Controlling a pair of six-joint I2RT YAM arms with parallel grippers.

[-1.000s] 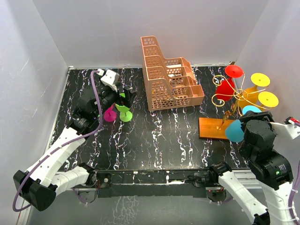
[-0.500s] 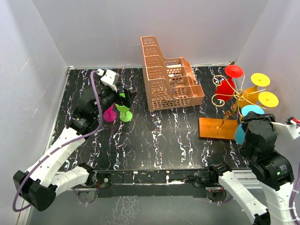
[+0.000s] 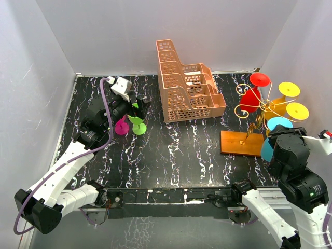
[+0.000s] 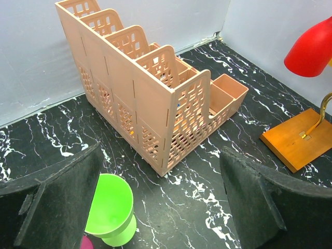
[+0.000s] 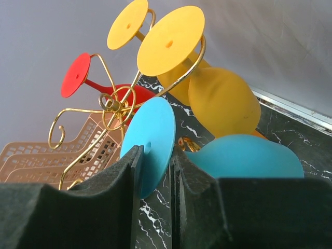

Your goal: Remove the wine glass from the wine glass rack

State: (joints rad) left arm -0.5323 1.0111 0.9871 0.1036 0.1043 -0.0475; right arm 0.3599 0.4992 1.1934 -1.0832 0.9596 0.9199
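Observation:
The wine glass rack has an orange-brown base (image 3: 240,142) and gold wire arms (image 3: 259,106), at the right of the table. Red (image 3: 251,96) and yellow (image 3: 288,89) glasses hang on it. My right gripper (image 5: 155,176) is shut on the flat foot of a blue wine glass (image 5: 150,142), whose bowl (image 5: 249,158) lies to the right of the fingers. In the top view the blue glass (image 3: 277,123) is at the rack's near right side. My left gripper (image 4: 166,207) is open and empty beside a green glass (image 4: 109,210) on the table.
A peach lattice basket (image 3: 187,83) stands at the back centre. A magenta glass (image 3: 122,127) stands next to the green one (image 3: 138,124) at the left. Grey walls close in the back and both sides; the right wall is close behind the rack.
My right gripper has closed on the blue glass. The left arm has not moved.

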